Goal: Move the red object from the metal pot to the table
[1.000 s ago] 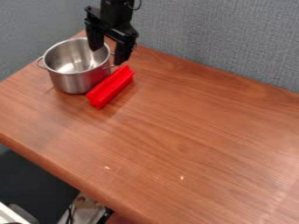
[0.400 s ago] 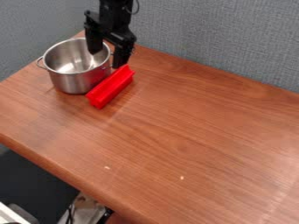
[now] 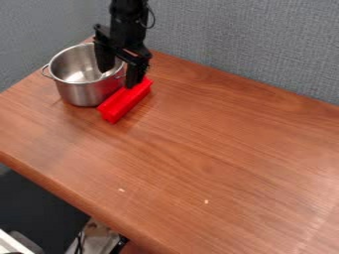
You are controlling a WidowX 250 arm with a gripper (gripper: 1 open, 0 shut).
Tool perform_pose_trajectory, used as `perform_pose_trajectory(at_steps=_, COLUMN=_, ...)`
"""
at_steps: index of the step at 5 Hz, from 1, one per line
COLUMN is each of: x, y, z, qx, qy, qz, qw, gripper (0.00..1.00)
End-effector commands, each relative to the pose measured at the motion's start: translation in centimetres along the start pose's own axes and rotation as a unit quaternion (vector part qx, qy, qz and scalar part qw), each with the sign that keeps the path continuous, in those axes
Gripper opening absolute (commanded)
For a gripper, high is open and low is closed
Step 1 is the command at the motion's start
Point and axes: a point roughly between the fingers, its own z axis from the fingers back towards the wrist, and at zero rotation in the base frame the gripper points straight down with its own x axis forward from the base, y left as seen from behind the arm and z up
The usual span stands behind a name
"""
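The wooden table [image 3: 199, 149] is bare in front, and further back the red bar [image 3: 126, 100] lies flat on it, just beside the metal pot [image 3: 85, 76], which looks empty. Above the far end of the bar hangs the gripper [image 3: 119, 69], pointing down, its jaws wide apart and holding nothing. Judging by this, the bar is out of the pot and the task seems unfinished; the next move probably calls for lowering the arm to grasp the bar.
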Motion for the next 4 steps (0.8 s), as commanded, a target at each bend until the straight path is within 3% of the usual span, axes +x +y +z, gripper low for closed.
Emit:
perform_pose_trajectory(at_steps=1, x=-0.5, y=0.8, z=-0.2, qx=-0.002, qy=-0.003, qz=0.011, qw=0.9999, gripper=1.00)
perform_pose_trajectory(at_steps=4, x=-0.6, y=0.5, z=-2.4, qx=-0.013, qy=0.010, qz=0.010, qw=0.9998, gripper=1.00)
